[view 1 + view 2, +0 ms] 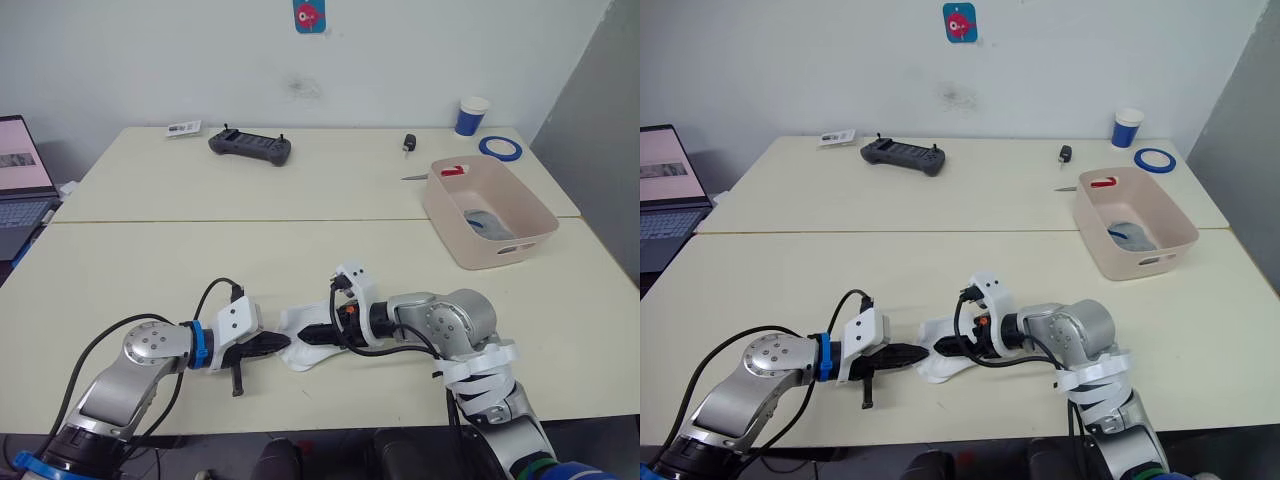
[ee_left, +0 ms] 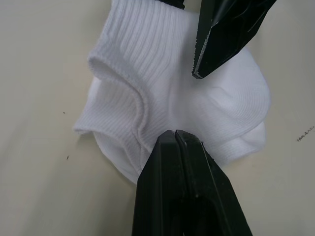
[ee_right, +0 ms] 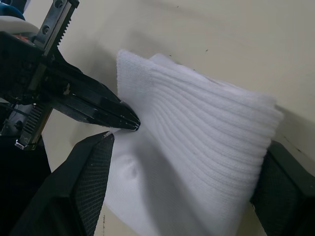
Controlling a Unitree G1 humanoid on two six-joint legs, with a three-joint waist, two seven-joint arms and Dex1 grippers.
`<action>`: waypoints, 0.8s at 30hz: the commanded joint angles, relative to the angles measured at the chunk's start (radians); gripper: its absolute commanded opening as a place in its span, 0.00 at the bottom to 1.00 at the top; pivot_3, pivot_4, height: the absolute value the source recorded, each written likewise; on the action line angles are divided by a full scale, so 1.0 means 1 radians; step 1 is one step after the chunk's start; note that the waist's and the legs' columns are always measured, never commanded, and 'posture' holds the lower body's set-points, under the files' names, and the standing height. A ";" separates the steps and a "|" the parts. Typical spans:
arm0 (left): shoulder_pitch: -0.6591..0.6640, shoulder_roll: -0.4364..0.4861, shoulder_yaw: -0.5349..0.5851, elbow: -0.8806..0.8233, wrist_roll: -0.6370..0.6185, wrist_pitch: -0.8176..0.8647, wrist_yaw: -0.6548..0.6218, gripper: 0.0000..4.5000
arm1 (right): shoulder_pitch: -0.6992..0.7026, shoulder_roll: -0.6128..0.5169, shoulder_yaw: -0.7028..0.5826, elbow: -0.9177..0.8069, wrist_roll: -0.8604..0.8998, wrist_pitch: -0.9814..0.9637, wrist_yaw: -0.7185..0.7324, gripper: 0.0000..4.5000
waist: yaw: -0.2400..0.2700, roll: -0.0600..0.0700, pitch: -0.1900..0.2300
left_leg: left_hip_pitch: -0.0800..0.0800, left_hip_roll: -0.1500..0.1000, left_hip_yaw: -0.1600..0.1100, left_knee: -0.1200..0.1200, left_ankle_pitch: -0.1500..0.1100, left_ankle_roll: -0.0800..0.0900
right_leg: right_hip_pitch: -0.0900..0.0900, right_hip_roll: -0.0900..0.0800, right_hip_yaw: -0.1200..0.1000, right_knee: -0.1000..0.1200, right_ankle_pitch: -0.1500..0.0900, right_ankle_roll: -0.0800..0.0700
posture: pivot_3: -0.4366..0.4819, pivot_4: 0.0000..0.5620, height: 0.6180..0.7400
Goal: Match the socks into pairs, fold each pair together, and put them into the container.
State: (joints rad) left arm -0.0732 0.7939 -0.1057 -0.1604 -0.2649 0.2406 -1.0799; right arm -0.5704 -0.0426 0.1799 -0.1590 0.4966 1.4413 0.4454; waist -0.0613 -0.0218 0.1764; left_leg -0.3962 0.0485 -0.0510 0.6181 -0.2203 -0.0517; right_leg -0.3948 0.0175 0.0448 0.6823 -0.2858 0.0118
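A bundle of white socks [image 1: 302,357] lies near the table's front edge, between my two grippers. My left gripper [image 2: 173,133] is shut, its tips pinching the edge of the white socks [image 2: 147,73]. From the other side my right gripper [image 3: 189,142] is open, its two fingers standing on either side of the ribbed white socks [image 3: 197,123]. The pale pink container [image 1: 517,243] stands at the right of the table with a grey sock [image 1: 487,222] inside.
At the back of the table are a black controller [image 1: 250,148], a small black fob [image 1: 409,143], a blue-and-white cup [image 1: 472,115] and a blue tape ring [image 1: 500,148]. A laptop [image 1: 20,190] stands off the table's left edge.
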 commanded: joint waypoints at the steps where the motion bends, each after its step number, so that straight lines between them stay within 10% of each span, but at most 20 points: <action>1: 0.027 0.021 -0.013 0.026 0.036 0.017 0.002 0.00 | -0.007 0.033 -0.017 0.030 0.024 0.017 -0.006 0.81 | -0.002 0.000 0.000 | 0.000 0.000 0.000 -0.001 0.000 0.000 | 0.000 0.000 0.000 0.000 0.000 0.000 | 0.48 0.27 1.00; 12: 0.040 0.014 0.007 0.019 0.019 0.021 0.013 0.00 | -0.005 0.074 -0.063 0.022 0.033 0.029 -0.021 0.01 | -0.002 0.000 0.000 | -0.001 0.000 0.000 -0.005 0.000 0.000 | -0.003 0.000 0.000 0.000 -0.001 -0.001 | 0.48 0.27 1.00; 19: -0.019 -0.032 0.118 -0.083 -0.171 0.153 0.041 0.00 | 0.051 -0.008 -0.121 -0.106 0.052 0.035 -0.026 0.01 | 0.005 -0.001 0.001 | -0.006 0.000 0.001 -0.005 0.000 0.000 | -0.009 0.000 0.000 0.000 -0.001 -0.001 | 0.48 0.27 1.00; 24: -0.218 -0.073 0.109 -0.142 -0.284 0.307 0.063 0.26 | 0.151 -0.112 -0.218 -0.306 0.100 0.066 -0.024 0.01 | 0.027 -0.002 0.001 | -0.010 -0.001 0.000 -0.004 0.000 0.000 | -0.010 0.000 -0.002 -0.002 -0.001 0.000 | 0.48 0.27 1.00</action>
State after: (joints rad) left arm -0.2511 0.7348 0.0037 -0.2518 -0.4993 0.5117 -1.0235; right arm -0.4333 -0.1524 0.0025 -0.3809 0.5578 1.4900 0.4130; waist -0.0339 -0.0239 0.1777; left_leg -0.4067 0.0469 -0.0510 0.6139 -0.2201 -0.0519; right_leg -0.4050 0.0169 0.0436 0.6805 -0.2866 0.0118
